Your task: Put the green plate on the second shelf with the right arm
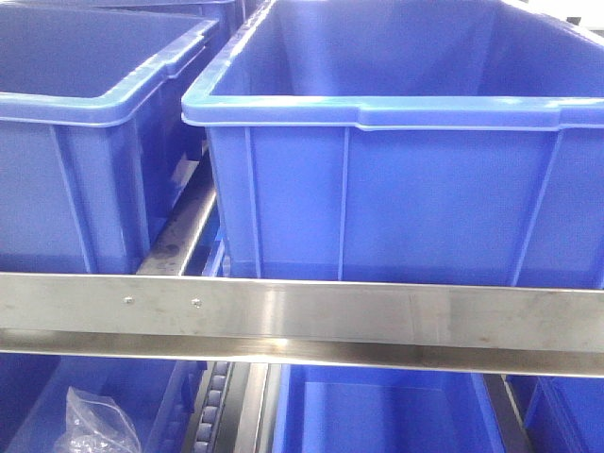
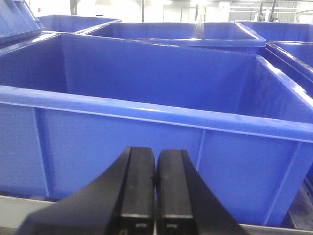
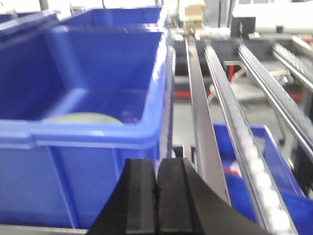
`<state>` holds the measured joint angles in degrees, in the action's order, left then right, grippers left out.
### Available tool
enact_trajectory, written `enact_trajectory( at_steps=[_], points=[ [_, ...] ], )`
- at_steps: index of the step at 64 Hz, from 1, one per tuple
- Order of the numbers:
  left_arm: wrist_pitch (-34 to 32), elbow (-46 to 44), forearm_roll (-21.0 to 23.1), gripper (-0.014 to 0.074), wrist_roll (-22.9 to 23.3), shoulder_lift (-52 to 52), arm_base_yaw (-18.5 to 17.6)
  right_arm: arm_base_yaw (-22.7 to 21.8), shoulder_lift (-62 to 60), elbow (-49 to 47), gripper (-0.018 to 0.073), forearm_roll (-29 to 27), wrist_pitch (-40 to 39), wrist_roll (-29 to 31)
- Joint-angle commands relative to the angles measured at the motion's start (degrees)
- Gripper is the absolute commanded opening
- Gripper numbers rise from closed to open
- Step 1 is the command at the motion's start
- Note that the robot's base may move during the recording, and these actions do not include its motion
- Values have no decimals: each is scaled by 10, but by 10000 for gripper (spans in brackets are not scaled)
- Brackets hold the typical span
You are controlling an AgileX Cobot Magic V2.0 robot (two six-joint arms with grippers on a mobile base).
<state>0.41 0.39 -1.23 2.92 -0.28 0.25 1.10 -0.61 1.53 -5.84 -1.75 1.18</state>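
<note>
The green plate (image 3: 82, 117) lies on the floor of a blue bin (image 3: 98, 134); only its pale far edge shows above the bin's near rim in the right wrist view. My right gripper (image 3: 156, 169) is shut with nothing between its fingers, in front of the bin's near right corner and outside it. My left gripper (image 2: 156, 159) is also shut and empty, facing the front wall of another blue bin (image 2: 146, 122). In the front view the plate and both grippers are out of sight.
Two blue bins (image 1: 396, 123) (image 1: 85, 104) sit side by side on a shelf behind a steel rail (image 1: 302, 316). Below, more bins and a clear plastic bag (image 1: 99, 420). Right of the plate's bin run steel roller tracks (image 3: 234, 122) over a lower bin.
</note>
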Motion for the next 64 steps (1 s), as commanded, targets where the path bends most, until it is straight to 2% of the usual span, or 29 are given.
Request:
enact_trajectory(
  at_steps=[1,45,64],
  points=[
    [-47,24,3,130,4,-2,-1,3,-11,-10,54,-1,-67,4],
    [-47,24,3,130,4,-2,-1,3,-11,-10,54,0,-98,4],
    [-47,24,3,130,4,-2,-1,3,-11,-9,54,0,-43,3]
  ],
)
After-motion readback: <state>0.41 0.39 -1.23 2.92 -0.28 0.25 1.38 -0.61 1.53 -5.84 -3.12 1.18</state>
